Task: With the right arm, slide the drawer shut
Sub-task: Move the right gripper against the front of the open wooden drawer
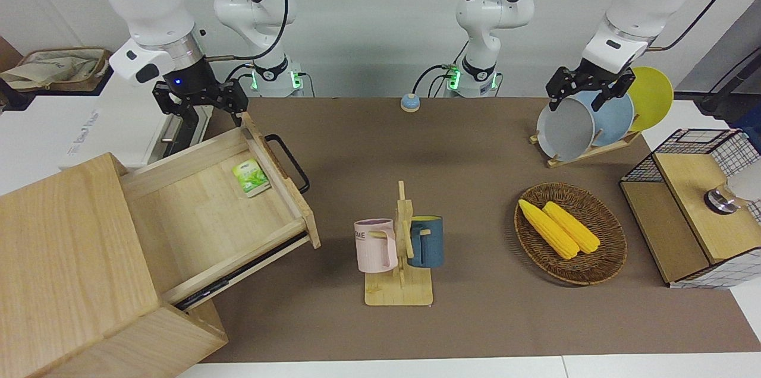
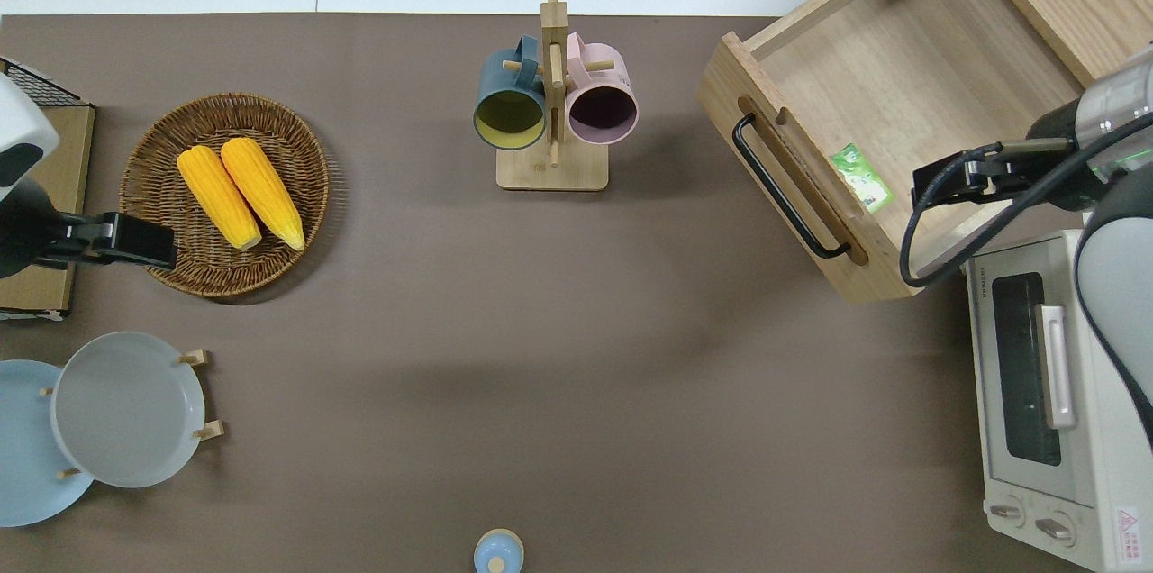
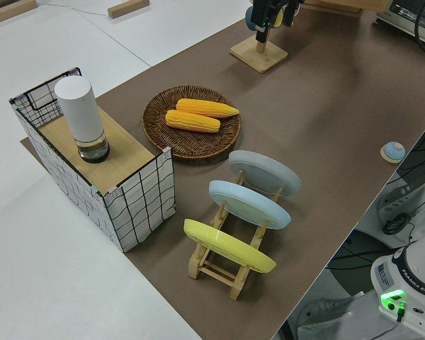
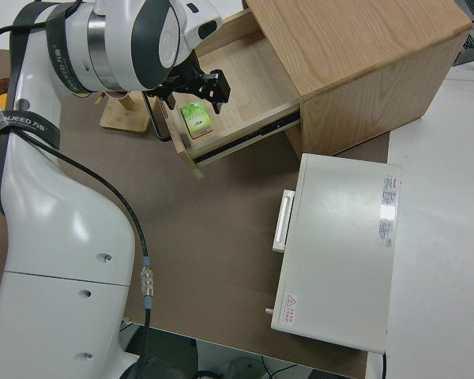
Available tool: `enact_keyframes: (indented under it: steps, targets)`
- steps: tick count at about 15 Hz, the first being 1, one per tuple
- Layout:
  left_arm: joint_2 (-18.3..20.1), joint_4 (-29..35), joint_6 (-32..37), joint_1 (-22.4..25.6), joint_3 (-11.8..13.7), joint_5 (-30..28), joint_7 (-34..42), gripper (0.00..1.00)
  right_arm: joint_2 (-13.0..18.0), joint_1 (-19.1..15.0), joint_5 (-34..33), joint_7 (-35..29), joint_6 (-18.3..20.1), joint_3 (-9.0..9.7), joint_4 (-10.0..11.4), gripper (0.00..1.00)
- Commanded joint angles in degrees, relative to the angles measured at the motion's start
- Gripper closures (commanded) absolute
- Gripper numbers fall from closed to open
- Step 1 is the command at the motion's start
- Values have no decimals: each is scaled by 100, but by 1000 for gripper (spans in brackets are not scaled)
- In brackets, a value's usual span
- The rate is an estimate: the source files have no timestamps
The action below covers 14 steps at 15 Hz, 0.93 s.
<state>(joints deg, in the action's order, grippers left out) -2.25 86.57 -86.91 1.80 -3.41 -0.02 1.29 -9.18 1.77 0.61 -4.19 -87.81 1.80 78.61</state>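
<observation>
We find the drawer (image 1: 220,211) pulled well out of its pale wooden box (image 1: 71,271) at the right arm's end of the table, black bar handle (image 1: 288,163) on its front, a small green packet (image 1: 251,177) lying inside near the front panel. The right gripper (image 1: 199,103) hangs over the drawer's corner nearest the robots, beside the white oven (image 2: 1054,402), touching nothing we can see; we cannot tell how wide its fingers stand. The left arm is parked.
</observation>
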Motion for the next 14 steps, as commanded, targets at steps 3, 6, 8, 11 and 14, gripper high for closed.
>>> enact_keyframes:
  steps: [3, 6, 8, 11, 14]
  targets:
    - [-65, -140, 113, 22, -37, 98, 56, 7, 39, -45, -184, 164, -61, 75, 75, 17]
    - [-65, -149, 113, 22, -37, 98, 56, 7, 39, -28, -184, 164, -52, 75, 75, 17]
    - [-74, -140, 113, 22, -37, 98, 56, 7, 39, -54, -176, 173, -52, 84, 75, 21]
    - [-65, -149, 113, 22, -37, 98, 56, 7, 39, -63, -158, 173, -52, 84, 75, 302]
    - [-65, -140, 113, 22, -37, 98, 56, 7, 39, -54, -149, 173, -17, 84, 75, 865]
